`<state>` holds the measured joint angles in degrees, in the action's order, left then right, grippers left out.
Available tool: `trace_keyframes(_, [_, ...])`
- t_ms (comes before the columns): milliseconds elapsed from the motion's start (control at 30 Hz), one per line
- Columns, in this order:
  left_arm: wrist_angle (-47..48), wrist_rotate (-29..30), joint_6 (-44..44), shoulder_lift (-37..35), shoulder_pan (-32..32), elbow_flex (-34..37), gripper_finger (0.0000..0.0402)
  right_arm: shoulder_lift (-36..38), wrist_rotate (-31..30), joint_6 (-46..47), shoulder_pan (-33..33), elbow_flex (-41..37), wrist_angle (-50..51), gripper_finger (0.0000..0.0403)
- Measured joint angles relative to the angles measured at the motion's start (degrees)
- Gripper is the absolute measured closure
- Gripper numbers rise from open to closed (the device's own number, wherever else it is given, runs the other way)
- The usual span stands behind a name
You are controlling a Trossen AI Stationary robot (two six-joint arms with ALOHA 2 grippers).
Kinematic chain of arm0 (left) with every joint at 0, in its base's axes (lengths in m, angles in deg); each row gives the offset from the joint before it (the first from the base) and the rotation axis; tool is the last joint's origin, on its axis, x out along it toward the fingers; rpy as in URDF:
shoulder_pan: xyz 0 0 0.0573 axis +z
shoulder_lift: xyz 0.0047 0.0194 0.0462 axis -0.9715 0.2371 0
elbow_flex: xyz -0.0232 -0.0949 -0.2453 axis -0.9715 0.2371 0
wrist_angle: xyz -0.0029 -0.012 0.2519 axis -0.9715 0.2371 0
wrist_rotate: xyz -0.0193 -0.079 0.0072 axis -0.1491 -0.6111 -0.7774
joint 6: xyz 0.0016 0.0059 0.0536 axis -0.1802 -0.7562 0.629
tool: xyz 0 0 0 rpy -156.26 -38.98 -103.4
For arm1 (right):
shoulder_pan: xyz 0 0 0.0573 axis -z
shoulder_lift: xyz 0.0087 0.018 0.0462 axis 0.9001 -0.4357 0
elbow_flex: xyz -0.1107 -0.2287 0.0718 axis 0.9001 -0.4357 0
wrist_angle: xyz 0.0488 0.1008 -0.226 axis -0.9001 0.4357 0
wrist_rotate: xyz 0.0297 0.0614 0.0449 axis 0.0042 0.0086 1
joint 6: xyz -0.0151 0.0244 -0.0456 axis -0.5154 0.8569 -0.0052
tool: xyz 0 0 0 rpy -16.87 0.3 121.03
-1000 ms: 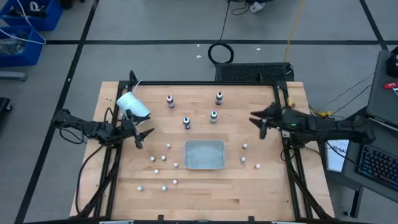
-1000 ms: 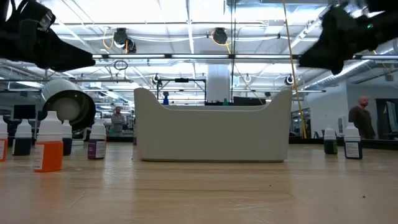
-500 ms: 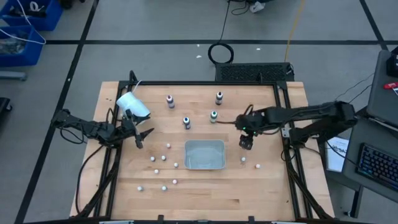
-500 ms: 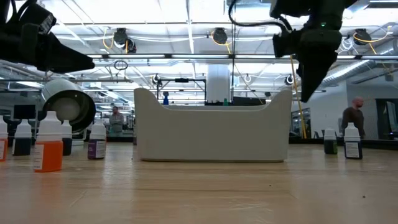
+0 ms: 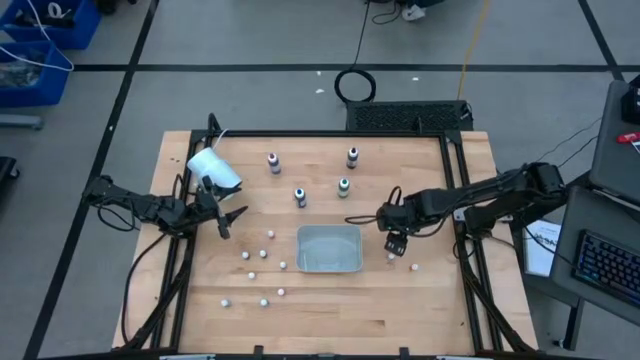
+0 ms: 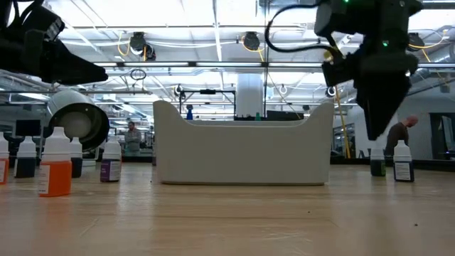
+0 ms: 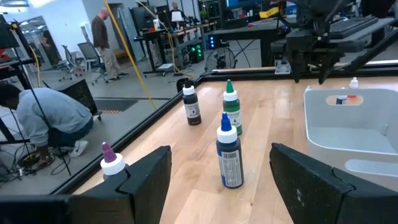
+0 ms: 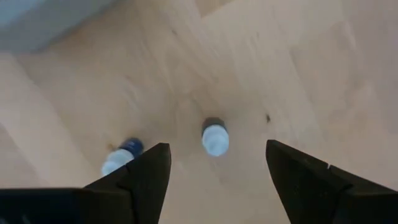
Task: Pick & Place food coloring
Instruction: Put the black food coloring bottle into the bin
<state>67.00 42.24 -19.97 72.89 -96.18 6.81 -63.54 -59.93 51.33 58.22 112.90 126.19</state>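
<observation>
Four food coloring bottles stand upright on the far middle of the table: pink (image 5: 273,161), dark (image 5: 352,156), blue (image 5: 300,196) and green (image 5: 343,186). The left wrist view shows the blue (image 7: 229,158), green (image 7: 231,109) and dark (image 7: 191,107) ones. My right gripper (image 5: 396,241) is open and points down, right of the tray. Its fingers stand on either side of, and above, a small white-capped bottle (image 8: 214,138), and a blue-bodied one (image 8: 121,157) is beside it. My left gripper (image 5: 228,219) waits open near the table's left edge.
A pale tray (image 5: 329,249) sits in the middle of the table. A white cup (image 5: 213,170) lies on its side at the far left. Small white-capped bottles (image 5: 413,267) are scattered left and right of the tray and toward the near edge (image 5: 263,301). People show in the room beyond.
My right gripper has swung toward the near edge. It has tipped its fingers downward and come lower, beside the tray's right side. The bottles, cup and tray have stayed in place.
</observation>
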Motion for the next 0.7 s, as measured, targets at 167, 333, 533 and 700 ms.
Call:
trace_keyframes(167, [0.0, 0.0, 0.2, 0.0, 0.0, 0.0, 0.0128, 0.0, -0.1, 2.3, -0.2, -3.4, -3.2, 0.0150])
trace_keyframes(333, [0.0, 0.0, 0.2, 0.0, 0.0, 0.0, 0.0128, 0.0, 0.0, 2.8, -0.2, -6.8, -8.3, 0.0150])
trace_keyframes(533, [0.0, 0.0, 0.2, 0.0, 0.0, 0.0, 0.0128, 0.0, 0.0, 2.8, -0.1, -7.4, -9.1, 0.0150])
trace_keyframes(700, [0.0, 0.0, 0.2, 0.0, 0.0, 0.0, 0.0128, 0.0, -0.2, 1.9, 0.4, -7.4, -9.1, 0.0150])
